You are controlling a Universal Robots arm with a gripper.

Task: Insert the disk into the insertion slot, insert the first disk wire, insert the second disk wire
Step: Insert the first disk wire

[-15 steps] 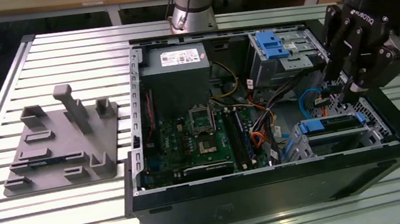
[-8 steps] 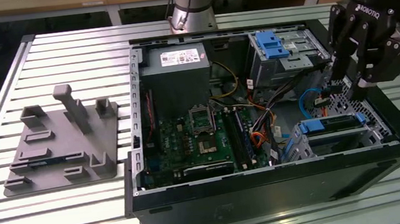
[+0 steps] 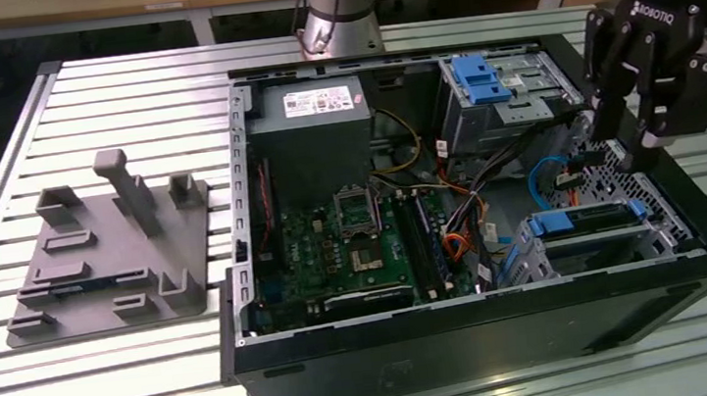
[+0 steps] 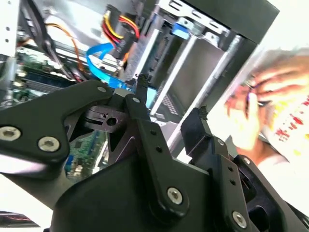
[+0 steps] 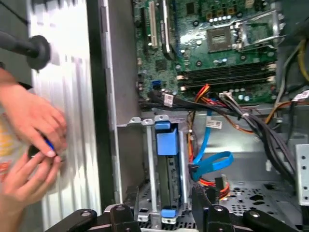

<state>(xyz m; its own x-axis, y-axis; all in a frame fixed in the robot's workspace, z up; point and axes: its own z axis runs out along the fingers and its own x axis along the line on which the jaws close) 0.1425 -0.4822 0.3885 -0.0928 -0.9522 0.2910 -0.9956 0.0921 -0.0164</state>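
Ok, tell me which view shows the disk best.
The first wrist view: the disk stands edge-on in the slot, close and unblocked. The exterior view shows its blue top small, under the fingers. The second wrist view catches a blue end of it beyond the fingers.

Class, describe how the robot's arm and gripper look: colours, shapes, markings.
The arm is a round silver-grey tube with a blue band at a joint. The gripper is matte black: two slim fingers on jointed linkage bars fastened with silver screws, and white print on its body.
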